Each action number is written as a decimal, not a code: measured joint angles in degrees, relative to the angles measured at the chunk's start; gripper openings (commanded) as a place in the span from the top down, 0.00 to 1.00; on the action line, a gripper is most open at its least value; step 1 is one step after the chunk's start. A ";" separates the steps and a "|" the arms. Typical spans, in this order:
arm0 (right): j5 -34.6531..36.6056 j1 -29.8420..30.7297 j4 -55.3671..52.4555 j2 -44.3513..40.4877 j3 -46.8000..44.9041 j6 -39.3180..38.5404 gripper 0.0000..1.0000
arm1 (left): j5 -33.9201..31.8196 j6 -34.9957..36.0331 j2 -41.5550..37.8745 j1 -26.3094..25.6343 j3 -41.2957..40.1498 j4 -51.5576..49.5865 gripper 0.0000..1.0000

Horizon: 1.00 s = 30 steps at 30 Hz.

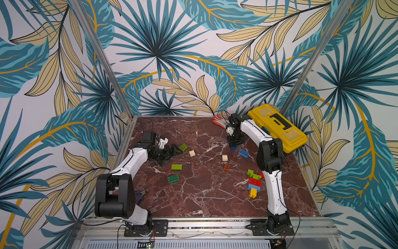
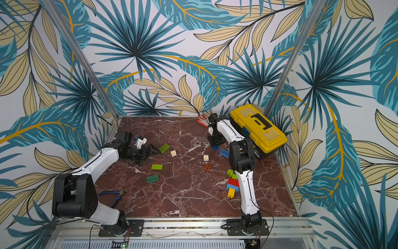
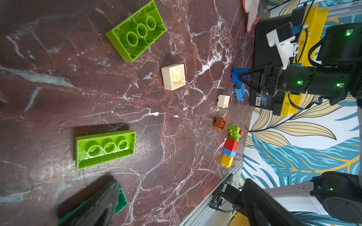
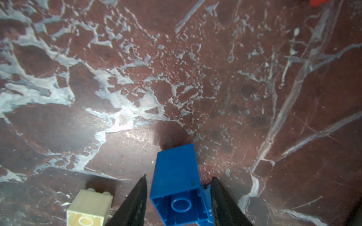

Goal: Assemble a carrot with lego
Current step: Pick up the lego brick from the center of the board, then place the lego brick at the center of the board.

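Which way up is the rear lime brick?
Upside down: the lime brick shows its hollow underside and three round tubes facing up in the left wrist view; no studs visible.

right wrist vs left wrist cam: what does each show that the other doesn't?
Right wrist only: close-up of the right gripper, its fingertips flanking the small blue brick, hollow underside toward the camera; contact unclear.
Left wrist only: lime brick, second lime brick, dark green brick, orange brick, multicoloured stack, second blue brick, yellow toolbox.
Both: that blue brick, a cream brick, the marble table.
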 measured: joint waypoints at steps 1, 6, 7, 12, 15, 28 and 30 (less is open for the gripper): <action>-0.20 -0.09 0.09 0.02 0.00 -0.02 0.54 | 0.00 -0.02 0.00 0.09 0.00 -0.02 0.01; -0.81 -0.46 0.20 0.02 0.00 0.00 0.62 | 0.00 -0.02 0.00 0.31 0.00 0.00 0.01; -0.90 -0.52 0.20 0.02 0.00 0.00 0.63 | 0.00 -0.02 0.00 0.35 0.00 -0.02 0.01; -1.33 -0.70 0.22 0.02 0.00 0.04 0.70 | 0.00 -0.02 0.00 0.55 0.00 0.00 0.01; -1.31 -0.70 0.20 0.02 0.00 0.35 0.71 | 0.00 -0.02 0.00 0.61 0.00 0.00 0.01; -1.25 8.44 -3.43 -19.30 -8.85 6.82 0.71 | -3.45 -1.99 -3.98 0.68 -2.16 -2.29 0.01; -1.31 12.72 -3.63 -24.94 -11.89 8.63 0.71 | -4.09 -2.27 -5.49 0.68 -2.71 -3.10 0.01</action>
